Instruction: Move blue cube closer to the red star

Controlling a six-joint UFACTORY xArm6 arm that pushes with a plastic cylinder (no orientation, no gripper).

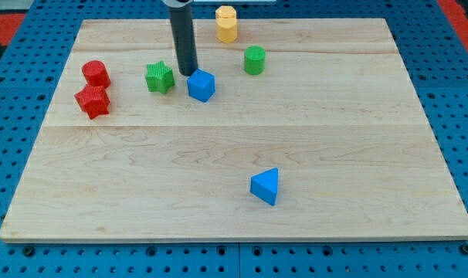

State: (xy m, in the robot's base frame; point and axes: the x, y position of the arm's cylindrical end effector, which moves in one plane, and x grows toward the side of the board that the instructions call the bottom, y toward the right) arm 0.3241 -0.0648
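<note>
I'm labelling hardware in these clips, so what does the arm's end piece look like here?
Only a straight, dark grey to black cylindrical rod shows, entering from the view's top. It is smooth and slightly glossy, with no visible markings, cables or fingers. A paler metallic collar sits at its cut-off top. My tip ends blunt, just up-left of the blue cube.

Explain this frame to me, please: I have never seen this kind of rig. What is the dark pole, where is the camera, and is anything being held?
The dark pole is the arm's pushing rod; it has no gripper and holds nothing. My tip slides on the wooden board and shoves blocks. The single camera looks down at the board; its mounting is not on record. My tip sits just up-left of the blue cube. Left of it lie a green star, then a red cylinder above the red star. Also present: a yellow block, a green cylinder and a blue wedge-shaped block.
</note>
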